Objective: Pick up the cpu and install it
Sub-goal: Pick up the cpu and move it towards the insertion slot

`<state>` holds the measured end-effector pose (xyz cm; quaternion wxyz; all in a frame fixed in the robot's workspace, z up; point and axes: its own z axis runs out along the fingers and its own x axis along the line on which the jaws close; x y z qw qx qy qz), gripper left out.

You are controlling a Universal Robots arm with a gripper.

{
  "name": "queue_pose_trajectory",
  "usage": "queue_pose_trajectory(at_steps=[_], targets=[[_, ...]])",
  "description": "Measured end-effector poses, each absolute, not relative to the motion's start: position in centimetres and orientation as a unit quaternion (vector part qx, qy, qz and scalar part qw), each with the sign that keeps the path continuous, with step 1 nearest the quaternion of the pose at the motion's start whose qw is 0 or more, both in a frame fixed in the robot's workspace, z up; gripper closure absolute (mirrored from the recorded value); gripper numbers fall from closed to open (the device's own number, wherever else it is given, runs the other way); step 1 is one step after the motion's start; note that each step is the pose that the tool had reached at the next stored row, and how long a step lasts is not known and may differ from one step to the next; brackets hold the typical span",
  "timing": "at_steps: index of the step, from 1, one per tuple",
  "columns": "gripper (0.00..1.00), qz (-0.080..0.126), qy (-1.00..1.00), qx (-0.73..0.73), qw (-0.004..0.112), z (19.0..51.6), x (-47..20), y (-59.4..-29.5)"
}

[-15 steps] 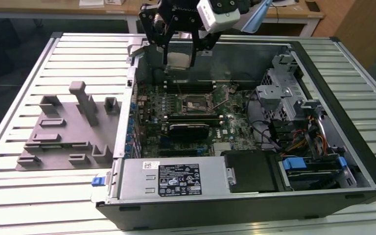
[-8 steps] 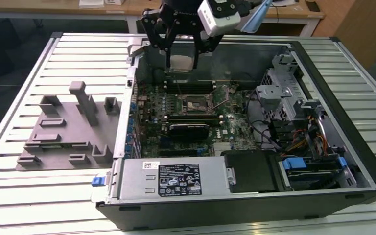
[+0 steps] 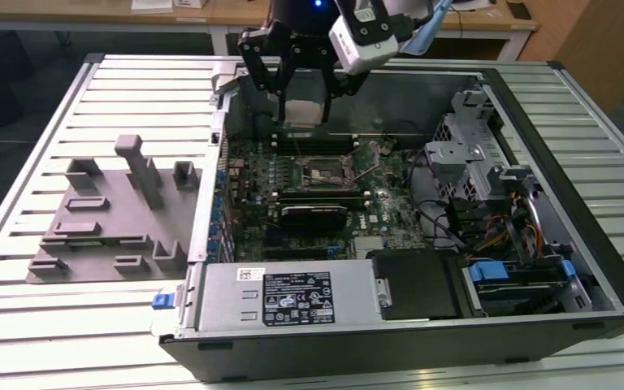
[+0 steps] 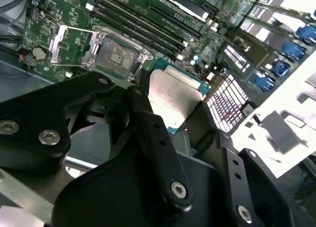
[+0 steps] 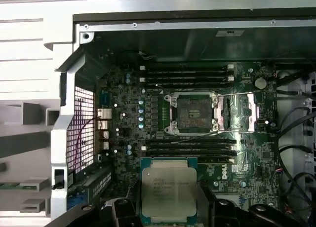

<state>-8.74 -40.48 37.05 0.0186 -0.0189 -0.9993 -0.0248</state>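
You've got the cpu [image 5: 169, 190] lifted above the motherboard: a flat square chip, its silver-grey lid facing up, green rim showing, clear of the open socket [image 5: 191, 114].

Matt-black pincer [image 3: 305, 110] links with silver screws, apparently a white wrist housing [image 3: 369, 36].

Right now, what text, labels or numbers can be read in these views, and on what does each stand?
None legible.
On the cpu lid: faint printed lines, too blurred to read.
On the power supply label: print too small to read.
On the motherboard: white markings, unreadable.
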Motion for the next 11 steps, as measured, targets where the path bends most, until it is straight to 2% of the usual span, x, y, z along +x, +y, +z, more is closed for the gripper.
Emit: queue_pose_trajectory(at_steps=[11], targets=[[0.46,-0.025,-1.000,-0.015,0.006,35.8,-8.3,-40.5]])
